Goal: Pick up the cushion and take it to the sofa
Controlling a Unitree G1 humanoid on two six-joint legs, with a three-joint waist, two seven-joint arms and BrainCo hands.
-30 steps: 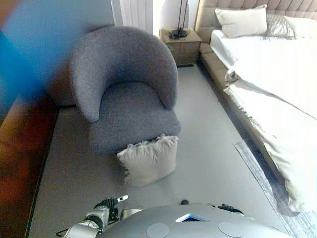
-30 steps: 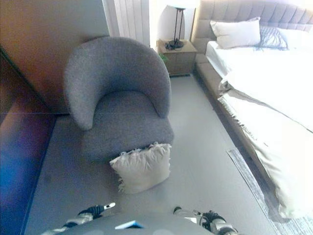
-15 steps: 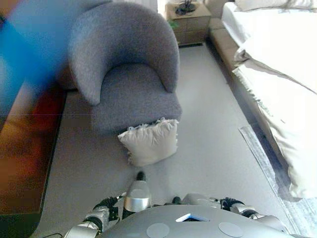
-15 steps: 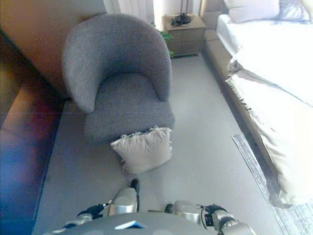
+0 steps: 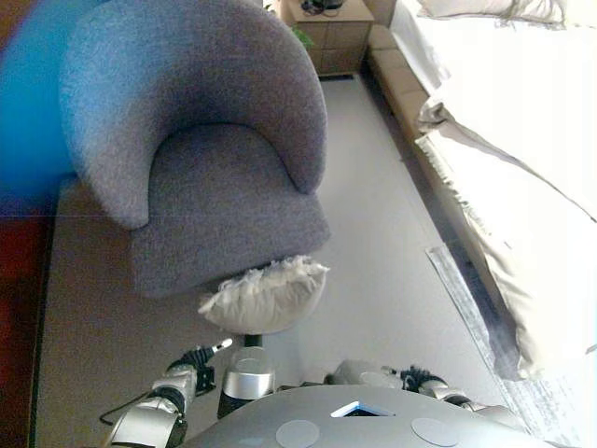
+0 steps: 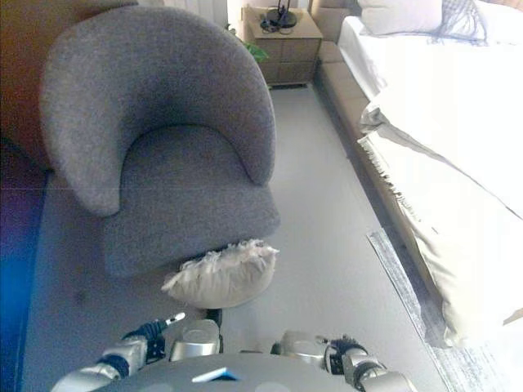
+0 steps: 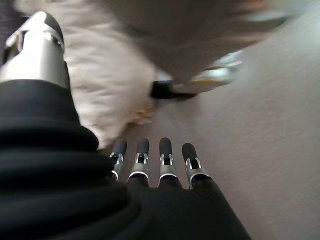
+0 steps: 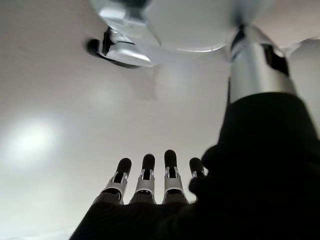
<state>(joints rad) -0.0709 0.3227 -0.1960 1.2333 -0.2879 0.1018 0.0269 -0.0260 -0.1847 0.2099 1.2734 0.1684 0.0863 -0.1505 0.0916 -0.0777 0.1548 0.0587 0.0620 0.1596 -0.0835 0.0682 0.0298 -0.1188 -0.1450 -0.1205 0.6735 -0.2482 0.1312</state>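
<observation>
Cream fabric with a frilled edge marks the cushion (image 5: 264,297), which lies on the grey floor (image 5: 373,280) leaning against the front of the grey armchair (image 5: 201,159), touching its seat base. Seen from the head, the cushion sits just below centre, with the armchair behind it towards 11 o'clock.

At 7 o'clock the left hand (image 7: 150,165) hangs low, just short of the cushion. Its wrist view shows its fingers (image 7: 165,150) held straight in a row, relaxed and gripping nothing, pointing down at the floor, with the cushion's pale cloth close beside the thumb (image 7: 37,45). Whether the thumb touches the cloth cannot be told.

At 5 o'clock the right hand (image 8: 155,175) is barely seen from the head. Its wrist view shows its fingers (image 8: 170,160) straight and side by side, empty, over bare pale floor.

A bed (image 5: 522,140) with white bedding and a cream throw runs along the side from 1 to 4 o'clock, well apart from the cushion. A wooden nightstand (image 6: 286,45) stands at 12 o'clock between the armchair and the bed's head, with a dark lamp base (image 6: 280,16) on top. A grey rug edge (image 5: 466,299) lies along the bed at 4 o'clock.
</observation>
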